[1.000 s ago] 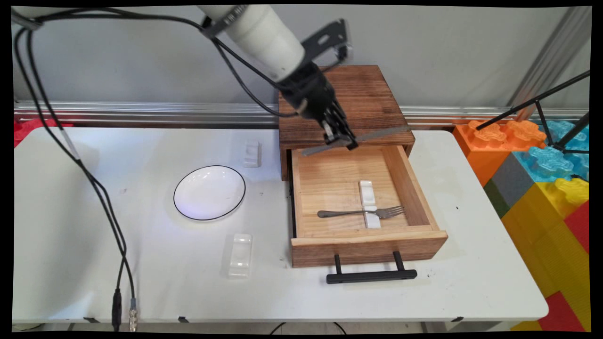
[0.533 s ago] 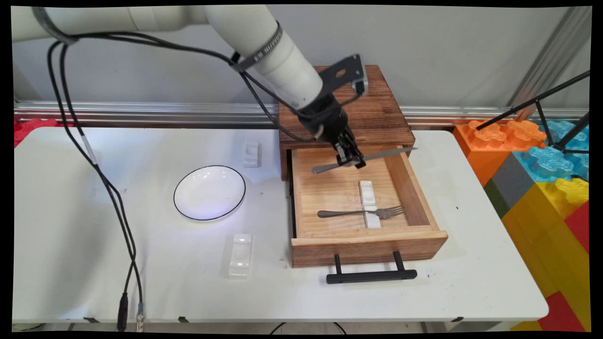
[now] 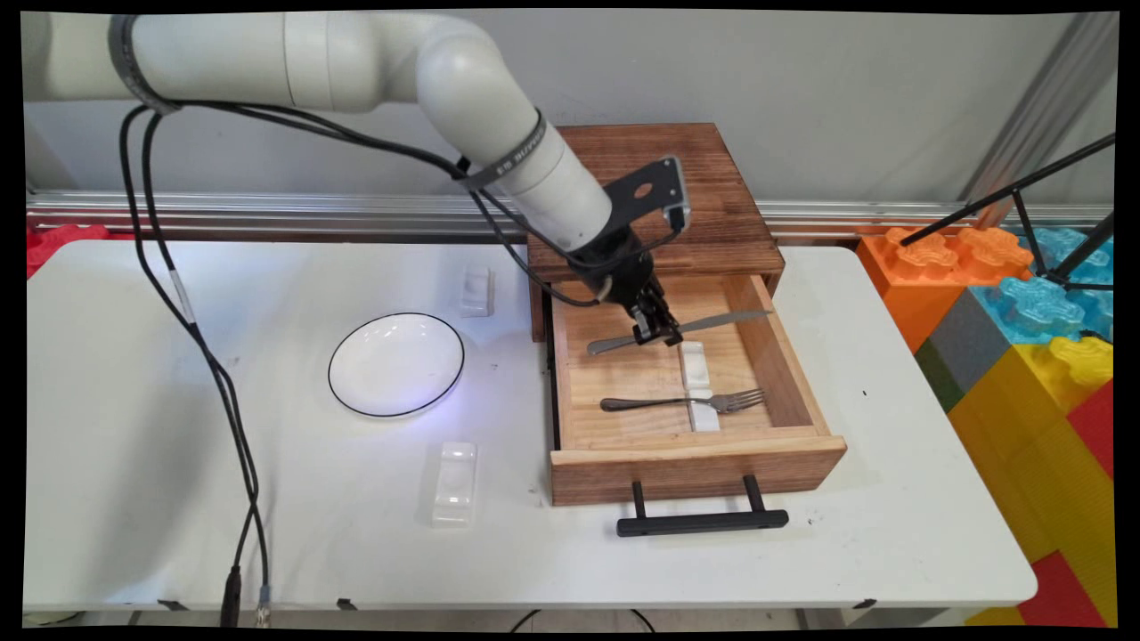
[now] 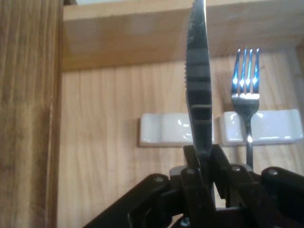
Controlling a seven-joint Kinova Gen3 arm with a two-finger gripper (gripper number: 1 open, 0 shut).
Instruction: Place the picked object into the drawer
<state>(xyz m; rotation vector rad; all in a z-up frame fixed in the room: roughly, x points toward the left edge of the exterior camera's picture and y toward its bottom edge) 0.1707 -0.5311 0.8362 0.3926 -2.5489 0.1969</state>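
We count one knife [image 3: 679, 327], a slim grey blade pinched in our pincer [image 3: 656, 336] over the open wooden drawer [image 3: 623, 356]; one fork [image 3: 681, 402] there across one white rest [image 3: 697, 385]; two rests [image 3: 454, 482] and one plate [image 3: 396, 363] on the desk [image 3: 267, 534].

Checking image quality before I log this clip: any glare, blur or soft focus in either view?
Main view: sharp throughout, with soft glare on the white plate. Hand view: bright glints on the fork tines and the white rest; the knife held in the pincer and the black linkage at the bottom look soft, too close to focus.
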